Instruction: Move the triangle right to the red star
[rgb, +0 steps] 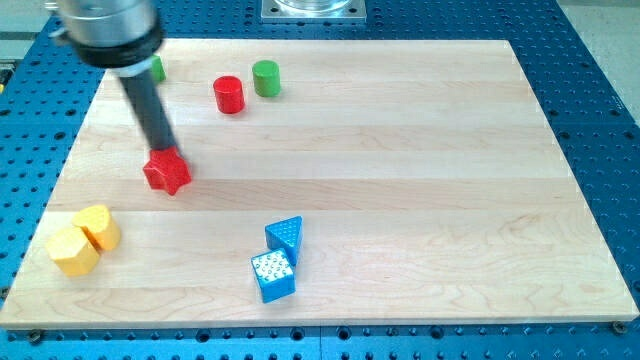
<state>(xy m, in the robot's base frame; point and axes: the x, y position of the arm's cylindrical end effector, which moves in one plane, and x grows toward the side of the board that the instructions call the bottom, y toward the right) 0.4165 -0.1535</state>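
A blue triangle (286, 236) lies on the wooden board (400, 150) below the middle, touching a blue cube (273, 276) just below it. The red star (167, 172) lies at the view's left, well up and left of the triangle. My tip (161, 150) rests at the star's top edge, touching or nearly touching it. The rod slants up to the view's top left.
A red cylinder (229, 94) and a green cylinder (265, 78) stand near the top. A green block (157, 69) peeks out behind the rod. Two yellow blocks (97, 228) (72, 251) sit together at the lower left corner.
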